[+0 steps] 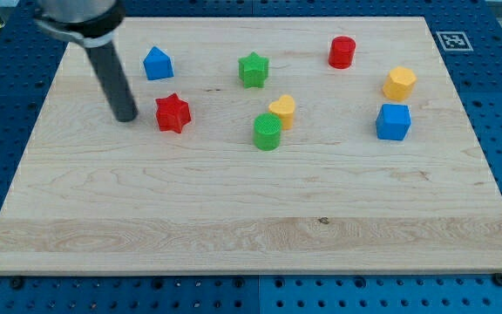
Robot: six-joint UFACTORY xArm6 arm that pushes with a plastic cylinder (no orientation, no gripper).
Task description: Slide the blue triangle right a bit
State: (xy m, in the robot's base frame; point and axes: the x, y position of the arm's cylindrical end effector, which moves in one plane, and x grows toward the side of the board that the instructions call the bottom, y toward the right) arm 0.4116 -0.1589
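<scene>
My tip (125,117) is a plain rod end with no fingers to spread or pinch; it rests on the counter (234,201), holding nothing, just left of the red star (172,112) and apart from it. The blue triangle (158,64) sits near the view's top left, above and slightly right of my tip, not touching it. Its peak points toward the view's top, with no clear long axis. A green star (253,70) lies well to its right.
</scene>
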